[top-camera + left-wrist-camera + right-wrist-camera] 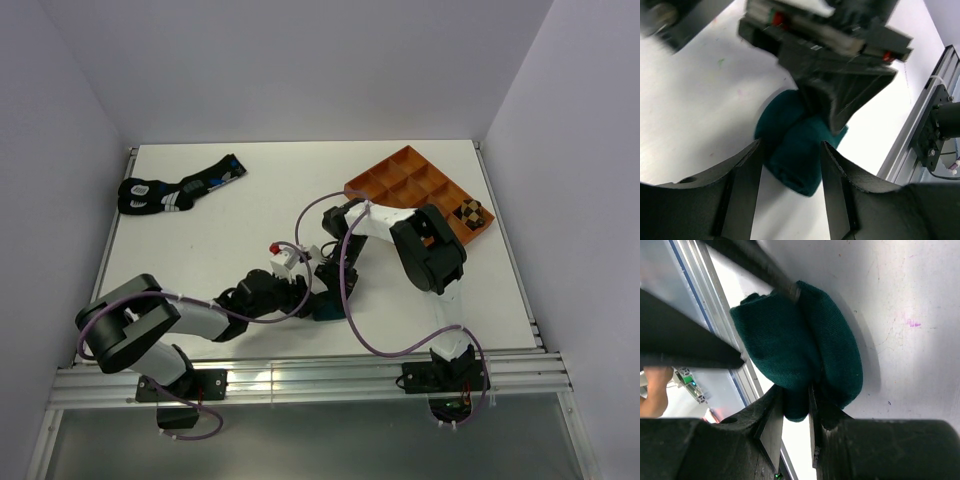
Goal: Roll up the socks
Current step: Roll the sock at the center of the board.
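A dark teal-green sock (792,160), rolled into a thick bundle, lies on the white table (220,240) near the front edge. My right gripper (797,402) comes down from above and is shut on a fold of that bundle (790,340). My left gripper (791,145) is open, its fingers on either side of the roll's near end, with a gap showing on the left side. In the top view both grippers meet over the teal sock (326,312). A brown-and-black checkered sock (470,212) sits rolled in a compartment of the orange tray (400,160).
The orange tray with several compartments stands at the back right. A black sock pair with blue and white markings (175,190) lies at the back left. The aluminium rail (920,125) of the table's front edge runs just beside the roll.
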